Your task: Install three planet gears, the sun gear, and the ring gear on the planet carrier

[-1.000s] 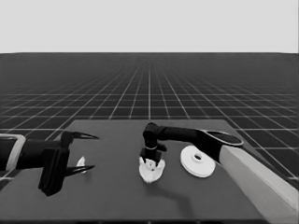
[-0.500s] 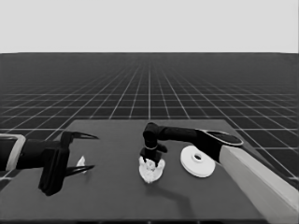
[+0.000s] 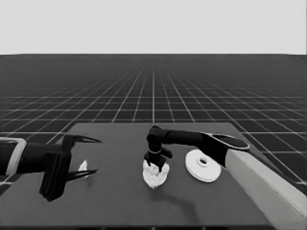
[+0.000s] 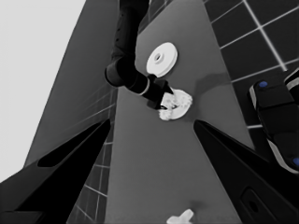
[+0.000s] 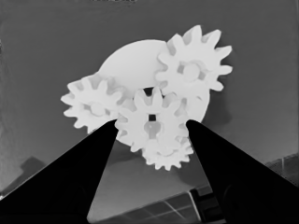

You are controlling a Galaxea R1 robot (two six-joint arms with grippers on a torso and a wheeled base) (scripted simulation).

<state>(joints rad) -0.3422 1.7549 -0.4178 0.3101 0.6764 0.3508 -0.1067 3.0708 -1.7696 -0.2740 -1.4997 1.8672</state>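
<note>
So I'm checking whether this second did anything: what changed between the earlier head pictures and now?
Only the right gripper has turned a little in place. The right gripper is still down over the gears on the smaller round part, the larger round part lies beside it as before, and the left gripper stays parked over the table's left end.

Matt white parts on a dark surface

We see smooth, matt white planet gears and larger round part; the surface looks dull, even.
</note>
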